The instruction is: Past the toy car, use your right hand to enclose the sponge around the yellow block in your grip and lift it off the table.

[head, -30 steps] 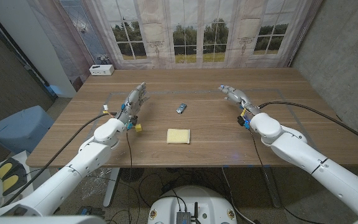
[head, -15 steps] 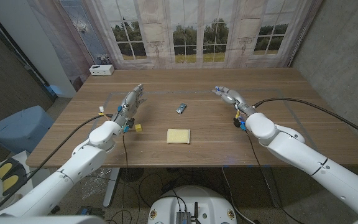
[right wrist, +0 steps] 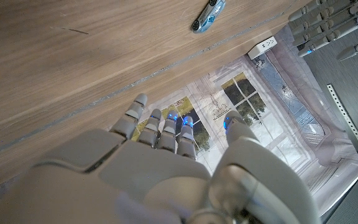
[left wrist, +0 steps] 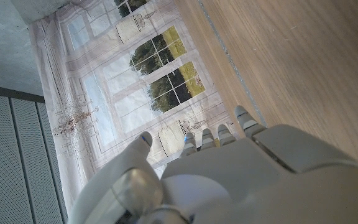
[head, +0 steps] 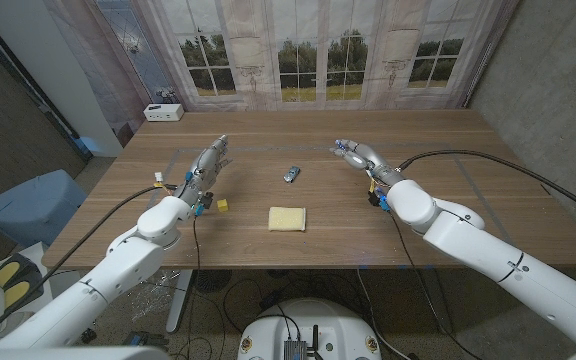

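A pale yellow sponge [head: 288, 218] lies flat near the table's front middle. To its left sits a small yellow block [head: 223, 205], apart from it. A blue toy car [head: 292, 174] stands farther back, also visible as the toy car [right wrist: 207, 14] in the right wrist view. My right hand [head: 358, 155] hovers open to the right of the car, fingers spread and holding nothing; it shows as my right hand [right wrist: 166, 162] in its wrist view. My left hand [head: 209, 163] is open behind the block, fingers extended; its back fills the lower part of the left wrist view as my left hand [left wrist: 229, 174].
A white box [head: 164, 112] sits at the table's [head: 448, 200] back left corner. Curtained windows stand behind the table. A blue bin [head: 28, 205] is on the floor to the left. Black cables trail from both arms.
My right hand has moved left toward the toy car, still open. My left hand has drawn slightly left and back, away from the yellow block. Sponge, block and car have not moved.
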